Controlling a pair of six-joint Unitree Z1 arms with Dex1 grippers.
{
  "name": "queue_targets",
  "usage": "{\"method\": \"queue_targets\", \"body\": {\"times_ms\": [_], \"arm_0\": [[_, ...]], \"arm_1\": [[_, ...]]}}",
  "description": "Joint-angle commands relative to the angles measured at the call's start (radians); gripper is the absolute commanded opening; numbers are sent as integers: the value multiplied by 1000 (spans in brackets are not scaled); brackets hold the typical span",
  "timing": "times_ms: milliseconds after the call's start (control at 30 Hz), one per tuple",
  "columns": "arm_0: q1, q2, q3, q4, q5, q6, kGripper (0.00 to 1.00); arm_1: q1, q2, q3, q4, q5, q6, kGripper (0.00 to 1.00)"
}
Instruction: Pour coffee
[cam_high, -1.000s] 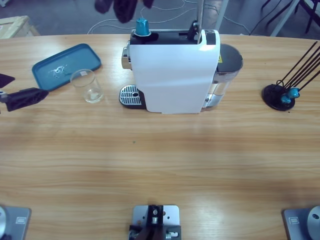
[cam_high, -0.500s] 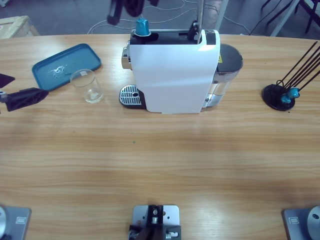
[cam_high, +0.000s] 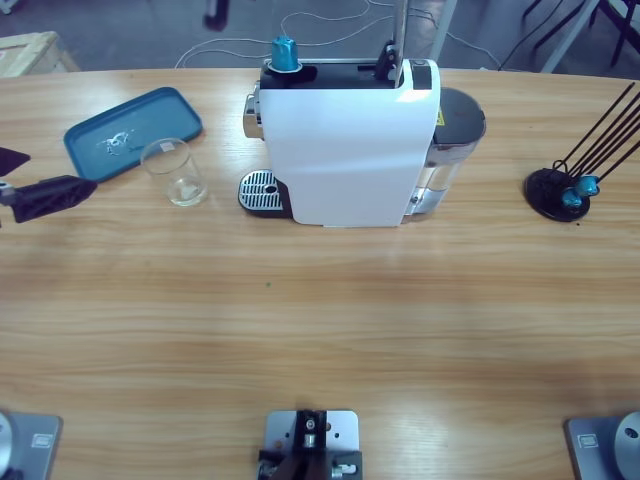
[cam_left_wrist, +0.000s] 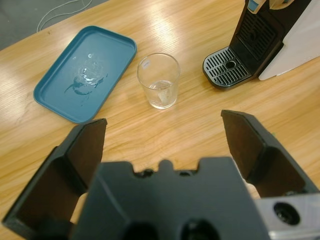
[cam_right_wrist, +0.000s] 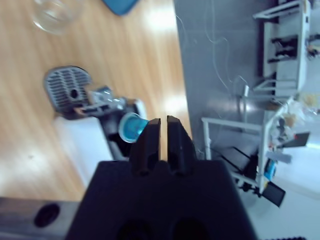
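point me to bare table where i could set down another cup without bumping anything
The whole near stretch of the table, in front of the white machine, is bare wood. Also free: between the machine's water tank and the capsule stand. Crowded: the far left, where blue tray, glass, drip grate and the left gripper cluster.

Teal tray (cam_high: 132, 132) beside glass (cam_high: 175, 172); capsule rack (cam_high: 562, 192) far off.

surface (cam_high: 320, 330): long light wood, we see glare patches on it
floor (cam_high: 130, 30): grey, behind the surface's far edge
cables (cam_high: 330, 18): pale loops trailing over that floor
crate (cam_high: 30, 52): pale wood, top-left corner
frames (cam_right_wrist: 280, 45): white metal racks or legs standing off to the side
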Motion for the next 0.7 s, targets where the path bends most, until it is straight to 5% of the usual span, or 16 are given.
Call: {"method": "queue_targets", "body": {"times_ms": [33,700], "arm_0": [[-5,28,33,-14,-10,5,977],[-5,27,33,-15,-10,5,977]], "arm_1": [[-14,102,-417,-15,-55,-10,0],[-37,133,-426,-24,-70,7,0]]}}
